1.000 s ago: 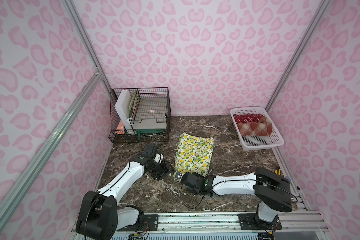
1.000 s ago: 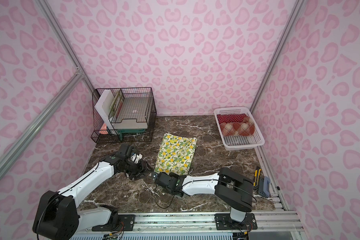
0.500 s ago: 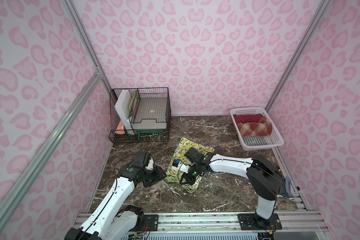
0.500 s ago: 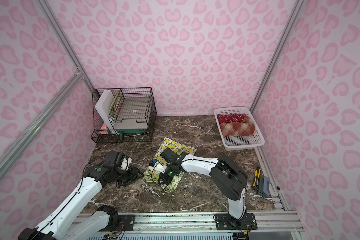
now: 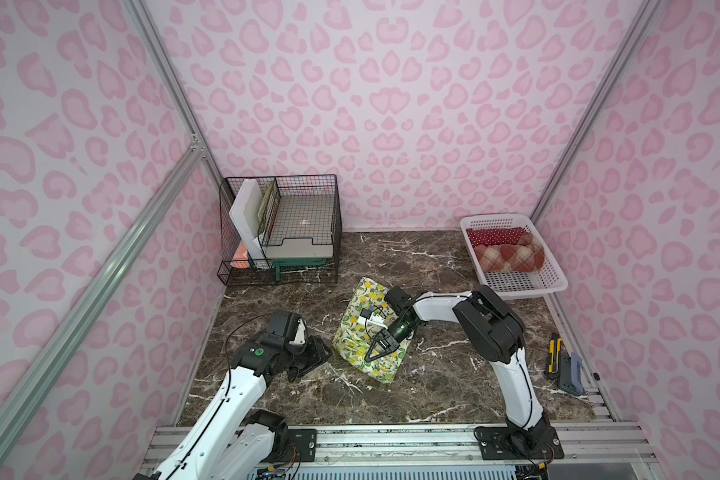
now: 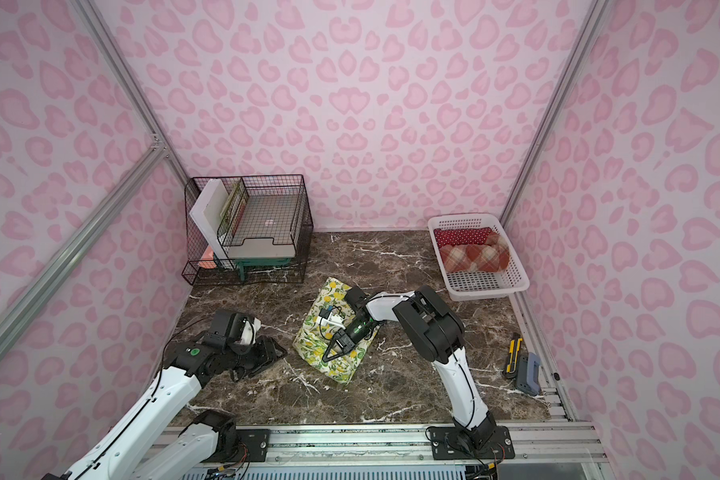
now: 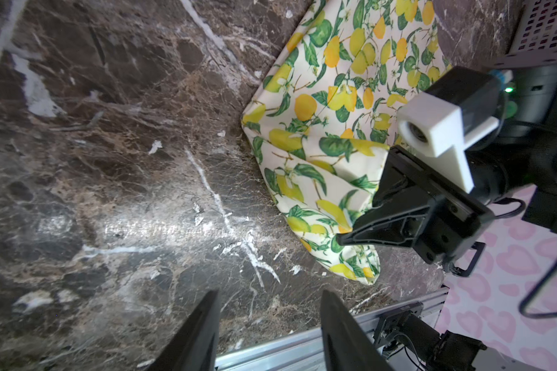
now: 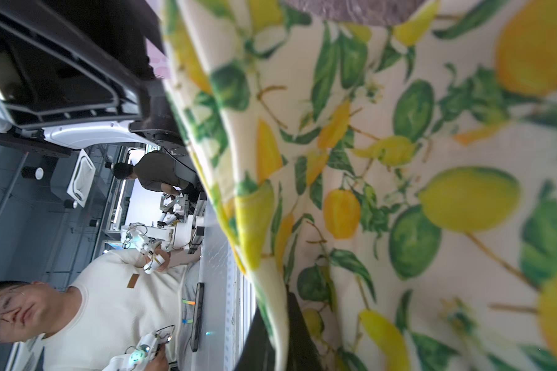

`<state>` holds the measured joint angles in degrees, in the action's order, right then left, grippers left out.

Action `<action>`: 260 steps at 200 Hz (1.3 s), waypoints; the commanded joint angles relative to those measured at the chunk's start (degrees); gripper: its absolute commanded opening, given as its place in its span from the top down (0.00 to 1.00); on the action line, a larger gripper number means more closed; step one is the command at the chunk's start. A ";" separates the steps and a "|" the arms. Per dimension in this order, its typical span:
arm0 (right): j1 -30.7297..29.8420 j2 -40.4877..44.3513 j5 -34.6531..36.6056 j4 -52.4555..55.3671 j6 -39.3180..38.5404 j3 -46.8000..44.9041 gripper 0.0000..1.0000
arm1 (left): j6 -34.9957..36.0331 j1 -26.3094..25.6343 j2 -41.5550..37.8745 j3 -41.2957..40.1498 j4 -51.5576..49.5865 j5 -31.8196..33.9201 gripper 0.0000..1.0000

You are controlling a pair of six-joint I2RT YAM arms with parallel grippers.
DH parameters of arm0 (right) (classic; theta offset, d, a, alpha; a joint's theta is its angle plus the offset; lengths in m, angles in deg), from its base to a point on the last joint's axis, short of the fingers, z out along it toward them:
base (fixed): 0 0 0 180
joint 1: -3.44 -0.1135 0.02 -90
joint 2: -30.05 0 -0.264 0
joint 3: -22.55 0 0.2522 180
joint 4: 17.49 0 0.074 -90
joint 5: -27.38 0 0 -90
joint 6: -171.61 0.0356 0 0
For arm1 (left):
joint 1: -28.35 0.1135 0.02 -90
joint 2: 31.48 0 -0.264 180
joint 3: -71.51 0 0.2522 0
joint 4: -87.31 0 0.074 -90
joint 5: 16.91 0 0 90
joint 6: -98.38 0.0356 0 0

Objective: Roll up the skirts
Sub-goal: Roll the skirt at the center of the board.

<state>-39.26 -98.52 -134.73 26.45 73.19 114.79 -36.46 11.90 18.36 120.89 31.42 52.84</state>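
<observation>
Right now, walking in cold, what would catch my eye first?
Probably the pink leopard-print walls all round. Then the lemon skirt in the middle of the table, partly folded over, its cloth pinched by the right gripper. At the back right, a basket holds two rolled ones, the dotted skirt and the plaid skirt.

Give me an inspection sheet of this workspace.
Surface: dark marble table, white veins.
Job's things: lemon skirt partly folded on table; polka-dot skirt and plaid skirt rolled in basket.
Clutter: wire rack at back; knife and grey tool by right edge.
Grippers: right gripper shut on lemon skirt; left gripper open, empty, over bare table.
Cables: right wrist cable loops above lemon skirt.
Surroundings: pink patterned walls; people beyond the front.
</observation>
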 commanded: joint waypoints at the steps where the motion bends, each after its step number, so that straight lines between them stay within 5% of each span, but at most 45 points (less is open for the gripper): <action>1: 0.16 -1.74 2.01 1.43 0.03 0.71 1.00 | -1.90 -1.55 1.21 -1.15 4.94 1.31 0.48; 48: 0.00 -3.84 12.64 -0.99 4.80 0.79 1.00 | -6.18 -9.54 6.69 -1.27 11.22 13.64 0.42; 101: -0.28 -5.36 19.08 -0.81 7.07 1.94 1.00 | -10.80 -12.38 11.77 -2.26 13.39 22.62 0.41; 156: 0.23 -6.33 16.92 -2.55 7.17 2.39 1.00 | -19.12 -13.41 13.98 -7.10 17.65 26.47 0.39; 203: 0.86 -7.30 15.70 -3.00 6.64 2.30 1.00 | -22.92 -14.34 7.26 -11.50 22.75 27.03 0.39; 233: 1.05 -7.17 15.28 -3.19 6.71 2.51 1.00 | -19.99 -15.46 1.10 -12.29 26.27 27.17 0.39; 260: 1.04 -7.35 14.93 -3.27 6.67 2.48 1.00 | -17.64 -15.45 6.24 -11.15 30.30 24.99 0.38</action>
<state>-38.51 -103.44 -134.71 27.85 81.97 118.07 -56.85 -3.53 20.85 108.87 56.46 79.59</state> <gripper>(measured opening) 0.091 0.614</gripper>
